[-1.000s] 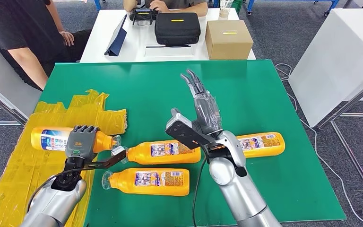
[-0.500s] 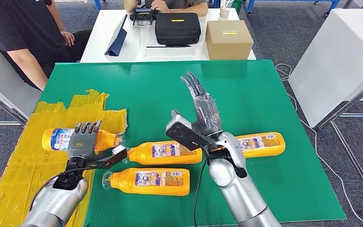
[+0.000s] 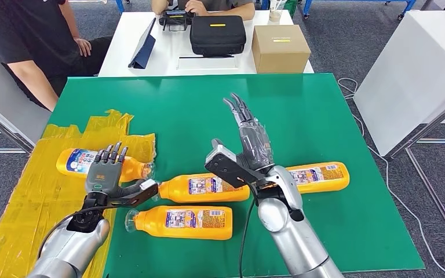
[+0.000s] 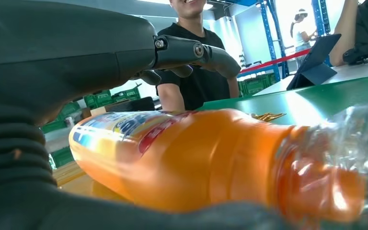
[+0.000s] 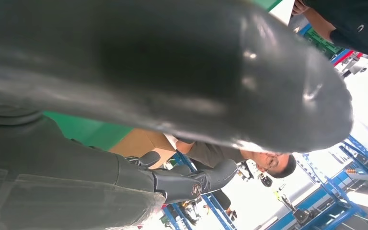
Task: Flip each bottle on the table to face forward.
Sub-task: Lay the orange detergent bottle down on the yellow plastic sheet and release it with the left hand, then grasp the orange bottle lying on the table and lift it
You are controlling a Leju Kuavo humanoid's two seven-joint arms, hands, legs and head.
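Bottles (image 3: 203, 188) lie on green table (image 3: 324, 116); left hand (image 3: 105, 171) spread over one, right hand (image 3: 249, 136) spread, empty.

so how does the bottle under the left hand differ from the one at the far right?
The left bottle lies on the yellow sheet; the right bottle lies on the green mat. The left hand is over the left bottle; the right one lies apart from the right hand. The left label shows blue, the right label orange. Both are orange and lie on their sides.
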